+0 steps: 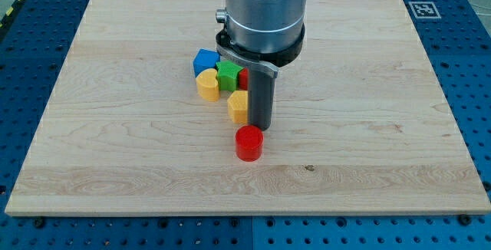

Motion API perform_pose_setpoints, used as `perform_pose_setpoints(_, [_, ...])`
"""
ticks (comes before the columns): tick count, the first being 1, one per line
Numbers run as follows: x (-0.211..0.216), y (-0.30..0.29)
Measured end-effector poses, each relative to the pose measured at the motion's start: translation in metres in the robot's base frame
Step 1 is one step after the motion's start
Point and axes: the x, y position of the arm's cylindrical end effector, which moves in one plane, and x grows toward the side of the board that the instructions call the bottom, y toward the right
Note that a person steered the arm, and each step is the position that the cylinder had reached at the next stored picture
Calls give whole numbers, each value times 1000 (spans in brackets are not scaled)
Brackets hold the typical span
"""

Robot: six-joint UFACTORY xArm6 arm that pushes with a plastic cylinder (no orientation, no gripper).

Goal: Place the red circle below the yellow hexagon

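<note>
The red circle (248, 142) lies on the wooden board, just below my tip (258, 124), which touches or nearly touches its top edge. The yellow hexagon (238, 106) sits right against the left side of the rod, above and slightly left of the red circle. The rod hangs from the large grey arm end at the view's top centre.
A cluster lies up and left of the rod: a blue block (204, 60), a yellow block (207, 84), a green block (228, 75) and a red block (242, 77) partly hidden by the rod. The board (115, 143) lies on a blue perforated table.
</note>
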Motion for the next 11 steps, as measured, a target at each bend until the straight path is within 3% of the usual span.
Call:
perform_pose_setpoints(5, [53, 53])
perform_pose_setpoints(7, [114, -1])
perform_pose_setpoints(11, [98, -14])
